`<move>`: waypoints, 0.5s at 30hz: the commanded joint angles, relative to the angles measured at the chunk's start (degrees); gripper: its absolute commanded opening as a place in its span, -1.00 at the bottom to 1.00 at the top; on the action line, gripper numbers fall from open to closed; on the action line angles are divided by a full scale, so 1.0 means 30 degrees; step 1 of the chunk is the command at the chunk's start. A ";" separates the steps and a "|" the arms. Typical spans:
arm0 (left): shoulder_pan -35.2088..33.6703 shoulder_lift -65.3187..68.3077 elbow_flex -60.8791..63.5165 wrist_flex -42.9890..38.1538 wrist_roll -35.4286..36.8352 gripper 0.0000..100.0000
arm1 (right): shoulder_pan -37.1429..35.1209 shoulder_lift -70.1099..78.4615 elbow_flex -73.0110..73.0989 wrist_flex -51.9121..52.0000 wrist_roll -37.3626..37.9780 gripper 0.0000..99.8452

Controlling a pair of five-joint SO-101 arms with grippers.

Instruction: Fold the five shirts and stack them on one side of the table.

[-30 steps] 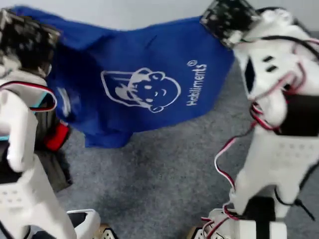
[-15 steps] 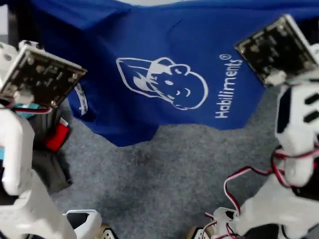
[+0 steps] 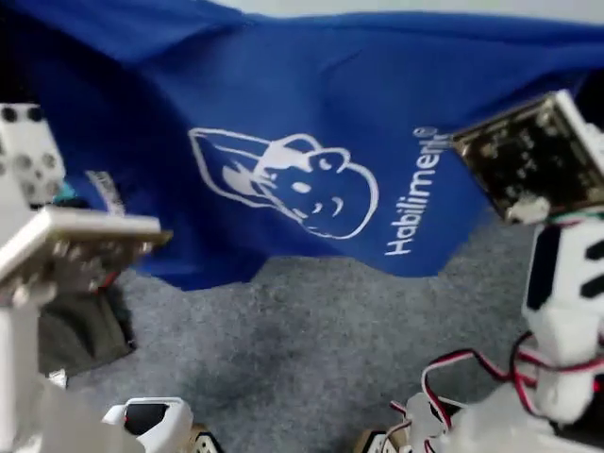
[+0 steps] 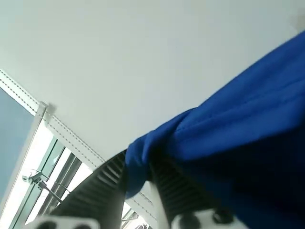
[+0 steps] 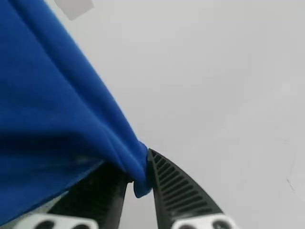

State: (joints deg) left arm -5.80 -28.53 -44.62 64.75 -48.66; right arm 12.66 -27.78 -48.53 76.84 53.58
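In the high view the left arm (image 3: 33,302) stands at the left side of the blue shirt (image 3: 311,104), and the bare circuit board (image 3: 80,247) at its wrist lies in front of the shirt's lower left corner. Under that corner a dark cloth (image 3: 80,330) lies crumpled on the grey counter (image 3: 311,349); I cannot tell if it touches the shirt. In the left wrist view the left claw (image 4: 137,164) is closed on a fold at the shirt's (image 4: 248,143) edge, with blue cloth squeezed between its 2 ribbed dark fingers (image 4: 176,191). Behind it are a white ceiling (image 4: 143,57) and a window frame (image 4: 57,129). The shirt itself is lifted and stretched wide between the 2 arms, with its front toward the high camera. Its lower edge hangs over the counter, but it is not clear if it touches it. On the shirt's middle there is a white drawing (image 3: 283,184), and to the right of the drawing runs 1 tilted line of white lettering (image 3: 412,193). At the shirt's right side stands the right arm (image 3: 566,311), its circuit board (image 3: 533,156) overlapping the shirt's right edge, with red and white wires (image 3: 453,363) lower on it. In the right wrist view the right claw (image 5: 140,174) pinches the shirt's (image 5: 47,109) hem, and a small tip of blue cloth sticks out between the fingers (image 5: 178,191).
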 commanded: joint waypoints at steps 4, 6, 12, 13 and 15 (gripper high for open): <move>0.0088 -0.0293 -0.2505 0.3663 -0.0117 -0.97 | 0.0278 -0.0571 -0.0908 0.1099 0.0147 -0.98; 0.0088 -0.0293 -0.3648 0.5451 -0.0117 -0.97 | 0.0278 -0.1158 -0.0850 0.1392 0.0147 -0.98; 0.0088 -0.0293 -0.7253 0.9934 -0.0117 -0.97 | 0.0278 -0.2974 -0.0821 0.3150 0.0733 -0.98; 0.0059 -0.0264 -0.7575 1.0432 -0.0147 -0.97 | 0.0278 -0.3092 -0.0821 0.3707 0.1084 -0.98; 0.0029 -0.0147 -0.7663 1.1282 -0.0147 -0.97 | 0.0278 -0.3209 -0.0791 0.4703 0.1377 -0.98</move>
State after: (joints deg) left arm -5.80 -29.58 -66.33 95.43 -48.75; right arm 12.84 -37.19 -49.93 87.91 56.13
